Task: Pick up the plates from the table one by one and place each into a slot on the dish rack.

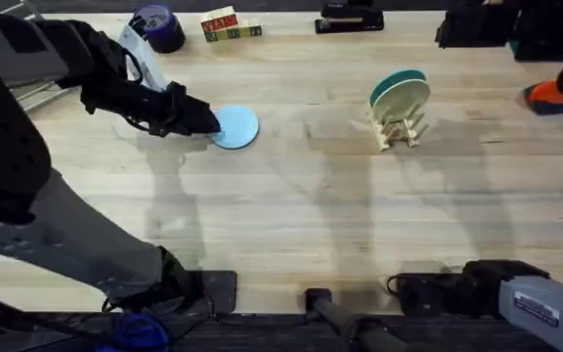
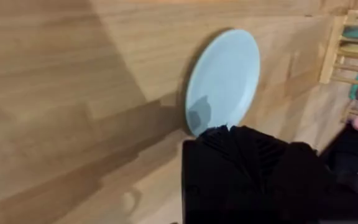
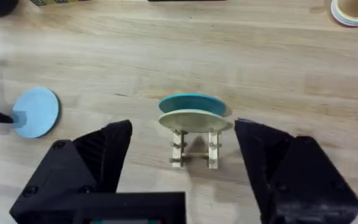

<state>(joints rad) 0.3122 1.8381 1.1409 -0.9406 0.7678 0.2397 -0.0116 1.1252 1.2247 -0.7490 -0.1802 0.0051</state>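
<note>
You had the left gripper reached out over the far left of the table, its black fingertips at the left edge of the light blue plate. That plate lay flat on the wood. In the left wrist view the fingers met the plate's rim, but you could not tell from it whether they had closed on the edge or merely touched it.

Your right gripper sat at the far right, its two fingers spread wide with nothing between them. Past them stood the dish rack, well to the right of the blue plate.

The rack stood right of the table's middle, toward the far side. It held two plates on edge in neighbouring slots: the cream plate nearer you and the teal plate just behind it.
</note>
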